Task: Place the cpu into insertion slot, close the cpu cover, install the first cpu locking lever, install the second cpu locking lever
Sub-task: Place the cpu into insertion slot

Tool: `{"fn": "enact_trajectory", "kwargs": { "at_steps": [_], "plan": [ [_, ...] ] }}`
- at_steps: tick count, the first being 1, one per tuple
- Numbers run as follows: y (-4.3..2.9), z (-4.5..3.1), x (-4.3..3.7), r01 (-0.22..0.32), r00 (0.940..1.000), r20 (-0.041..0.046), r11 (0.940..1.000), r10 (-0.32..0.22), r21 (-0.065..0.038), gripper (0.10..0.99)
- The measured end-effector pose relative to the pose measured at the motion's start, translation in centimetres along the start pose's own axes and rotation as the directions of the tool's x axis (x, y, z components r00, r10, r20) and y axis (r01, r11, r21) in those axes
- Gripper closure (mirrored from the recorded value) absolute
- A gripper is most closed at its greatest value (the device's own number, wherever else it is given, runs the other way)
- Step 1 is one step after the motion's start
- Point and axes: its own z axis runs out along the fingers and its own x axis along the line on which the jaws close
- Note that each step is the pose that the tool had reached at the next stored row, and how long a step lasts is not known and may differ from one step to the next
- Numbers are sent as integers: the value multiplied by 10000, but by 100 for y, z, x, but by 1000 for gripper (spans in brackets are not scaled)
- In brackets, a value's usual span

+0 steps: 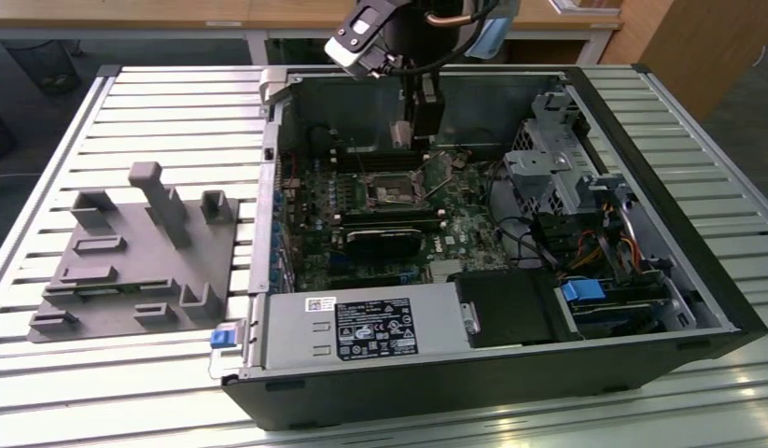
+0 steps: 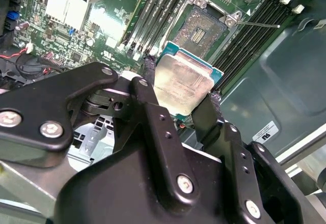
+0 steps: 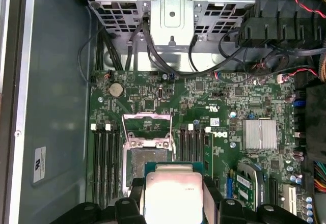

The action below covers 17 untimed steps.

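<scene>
Gripper (image 2: 182, 89): fingers clamped on chip (image 2: 178, 74) edges. Socket (image 2: 204, 26) lies beyond fingertips, apart from chip; cover (image 3: 147, 127) stands open.

In the first wrist view the cpu (image 3: 173, 193), itself cut off, hides part of the insertion slot (image 3: 145, 158)

Shows dull, faintly stained silver metal on the cpu (image 2: 184, 81), matt black metal with bright screws on the end effector (image 2: 181, 89), glossy green laminate on the circuit board (image 3: 201, 95), ribbed pale metal on the table (image 1: 172, 103).
</scene>
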Motion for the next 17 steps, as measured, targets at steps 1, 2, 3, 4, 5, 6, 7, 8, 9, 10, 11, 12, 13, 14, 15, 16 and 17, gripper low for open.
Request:
{"fn": "enact_trajectory", "kwargs": {
  "at_steps": [1,2,3,4,5,6,7,8,9,10,11,12,13,14,15,16,17],
  "plan": [
    [0,1,0,0,10000,0,10000,0,0,545],
    [0,1,0,-1,10000,0,10000,1,-1,545],
    [-1,2,0,-1,10000,1,10000,1,0,545],
    [-1,6,0,-1,10000,-1,10000,1,-1,545],
    [-1,10,0,-1,10000,-2,10000,1,-2,545],
    [-2,15,0,-1,10000,-2,10000,1,-2,545],
    [-2,21,0,4,10000,-1,10000,-4,-1,545],
    [-3,27,0,15,10000,-1,10000,-15,-1,545],
    [-5,38,1,34,10000,-4,10000,-34,-1,545],
    [-6,52,3,54,10000,-4,10000,-54,1,545],
    [-8,70,6,71,10000,-6,10000,-71,1,545],
    [-10,89,11,93,10000,-6,10000,-93,2,545],
    [-12,107,18,115,9999,-9,9999,-115,2,545],
    [-14,126,23,135,9999,-12,9999,-135,2,545],
    [-16,144,27,153,9999,-15,9999,-153,1,545],
    [-19,161,30,165,9999,-14,9999,-165,2,545],
    [-23,178,33,170,9999,-12,9999,-170,3,545]
  ]
}}
